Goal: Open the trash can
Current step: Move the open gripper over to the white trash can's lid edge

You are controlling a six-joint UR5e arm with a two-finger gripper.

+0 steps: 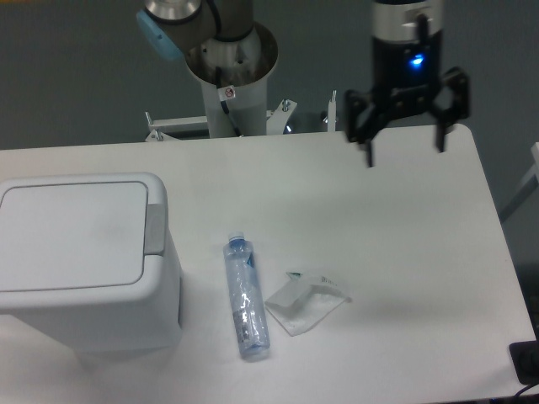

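The trash can (80, 261) is a large white boxy bin at the left of the table, with its flat lid (72, 234) shut and a grey push-button tab (156, 229) on the lid's right edge. My gripper (404, 150) hangs high over the far right of the table, well away from the bin. Its two dark fingers (368, 143) are spread wide apart and hold nothing.
A clear plastic bottle (245, 296) with a blue cap lies on the table right of the bin. A crumpled white wrapper (306, 301) lies beside it. The arm's base column (229, 80) stands at the table's far edge. The table's right edge (497, 227) is near the gripper.
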